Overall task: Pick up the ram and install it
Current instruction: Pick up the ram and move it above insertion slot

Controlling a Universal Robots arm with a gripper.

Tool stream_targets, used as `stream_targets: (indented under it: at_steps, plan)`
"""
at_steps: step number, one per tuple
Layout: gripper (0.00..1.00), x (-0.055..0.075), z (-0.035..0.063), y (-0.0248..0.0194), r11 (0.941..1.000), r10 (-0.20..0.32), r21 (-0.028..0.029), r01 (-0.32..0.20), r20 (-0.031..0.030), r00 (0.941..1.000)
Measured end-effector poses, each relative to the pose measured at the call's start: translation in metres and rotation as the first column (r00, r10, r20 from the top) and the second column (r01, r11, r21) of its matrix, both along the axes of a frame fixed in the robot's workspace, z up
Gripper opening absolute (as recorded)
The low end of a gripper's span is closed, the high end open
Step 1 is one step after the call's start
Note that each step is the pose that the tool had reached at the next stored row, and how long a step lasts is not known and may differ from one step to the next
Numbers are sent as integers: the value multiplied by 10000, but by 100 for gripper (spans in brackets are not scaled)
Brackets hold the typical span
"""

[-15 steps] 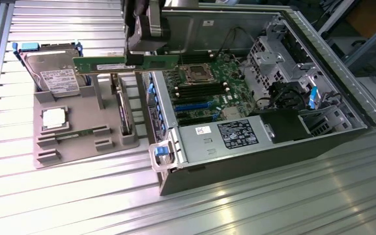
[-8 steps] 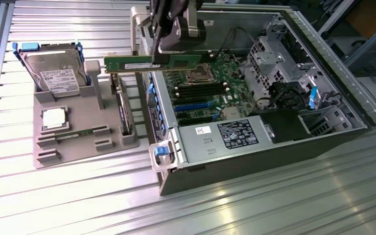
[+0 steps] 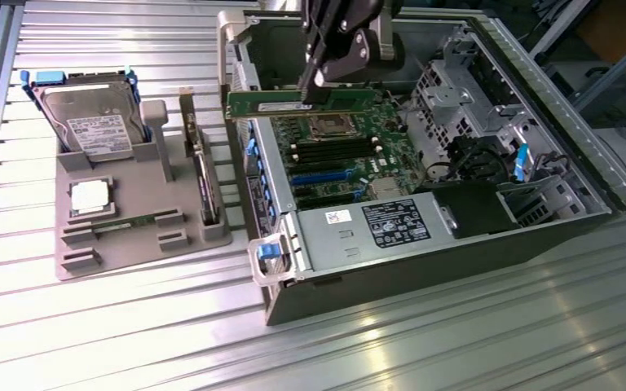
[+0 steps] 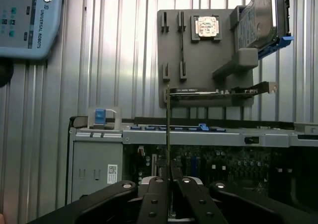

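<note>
- Exterior view: the ram [image 3: 270,103] is held in the air over the far part of the open computer case [image 3: 291,301], pinched at about its middle by the claw [image 3: 313,94], which is pressed together on it.
- The stick is kept level with its long edge facing down, judged to suit the memory slots [image 3: 329,153] on the board below; it is well apart from them and not yet seated.
- A middle grip is judged to keep the stick balanced and free of tilt.
- On the exterior view's left, a grey tray [image 3: 128,257] is set beside the case, with each part kept in its own recess: a second stick [image 3: 117,225] lying near, a silver chip [image 3: 90,197], a hard drive [image 3: 95,126] upright at the far end, and a dark card [image 3: 202,167] on edge.
- In the wrist view the ram [image 4: 168,129] is seen edge-on as a thin line rising from between the fingers [image 4: 154,199].
- The arm is cut off above the claw.
- Whether the stick is lined up over a free slot cannot be told; the slots are dark and partly covered.
</note>
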State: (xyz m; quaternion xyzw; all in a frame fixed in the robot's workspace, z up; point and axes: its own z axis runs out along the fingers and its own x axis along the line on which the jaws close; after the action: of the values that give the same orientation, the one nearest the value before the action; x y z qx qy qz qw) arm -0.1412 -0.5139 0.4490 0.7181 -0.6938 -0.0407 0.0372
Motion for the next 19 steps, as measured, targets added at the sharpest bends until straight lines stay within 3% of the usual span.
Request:
stream_targets:
  at_steps: [7,12,19]
  plan:
    - [13,270,-4,9,10000,0,-1,0,-7,10000]
    - [13,546,-12,31,10000,0,-3,0,-19,10000]
    - [13,954,-25,107,10000,-1,-27,1,-31,10000]
